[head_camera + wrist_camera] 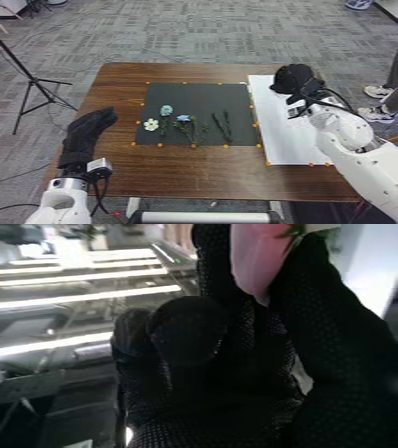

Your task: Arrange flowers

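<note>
In the head view my right hand (pixel 295 80) is over the far end of the white sheet (pixel 293 145). In the right wrist view my right hand (pixel 302 344) pinches a pink flower (pixel 256 259), with a bit of green at its edge. A white flower (pixel 151 124), a pale blue flower (pixel 166 110) and a blue flower (pixel 183 118) with leafy green stems lie on the dark mat (pixel 197 92). To their right are dark thin stems (pixel 222 126). My left hand (pixel 91 125) stays open at the table's left edge, apart from the flowers.
The brown wooden table (pixel 195 175) carries the mat and sheet side by side, with small orange markers (pixel 226 146) along their edges. A black tripod (pixel 34 80) stands on the floor to the left of the table.
</note>
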